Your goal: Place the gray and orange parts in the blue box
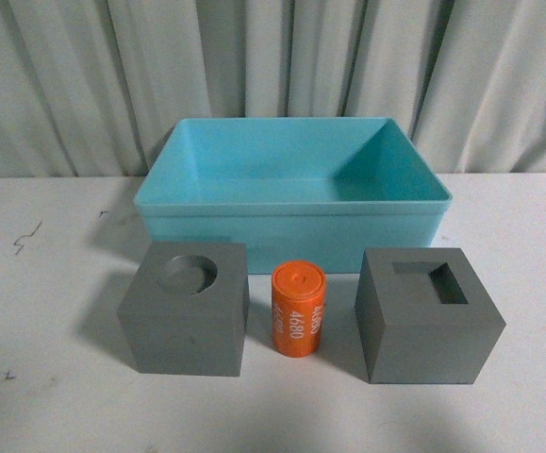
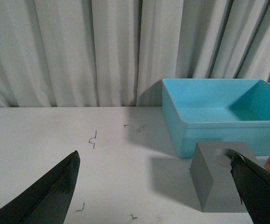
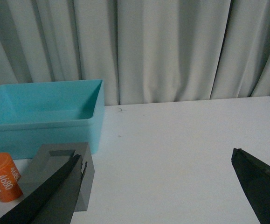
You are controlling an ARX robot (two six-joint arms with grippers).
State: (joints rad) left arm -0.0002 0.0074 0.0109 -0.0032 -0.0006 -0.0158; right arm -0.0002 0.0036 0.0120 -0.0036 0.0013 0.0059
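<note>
On the white table, a gray cube with a round recess (image 1: 186, 307) stands at the left, an upright orange cylinder printed "4680" (image 1: 298, 310) in the middle, and a gray cube with a square recess (image 1: 428, 313) at the right. Behind them sits the empty blue box (image 1: 291, 201). Neither arm shows in the front view. My left gripper (image 2: 155, 161) is open, well above the table left of the round-recess cube (image 2: 218, 179). My right gripper (image 3: 157, 161) is open too, to the right of the square-recess cube (image 3: 60, 170); the cylinder (image 3: 2, 176) and box (image 3: 41, 116) lie beyond.
A pale pleated curtain (image 1: 273, 66) hangs close behind the table. Small dark scuff marks (image 2: 93, 139) dot the tabletop to the left of the box. Bare table (image 3: 190, 140) stretches to the right of the square-recess cube.
</note>
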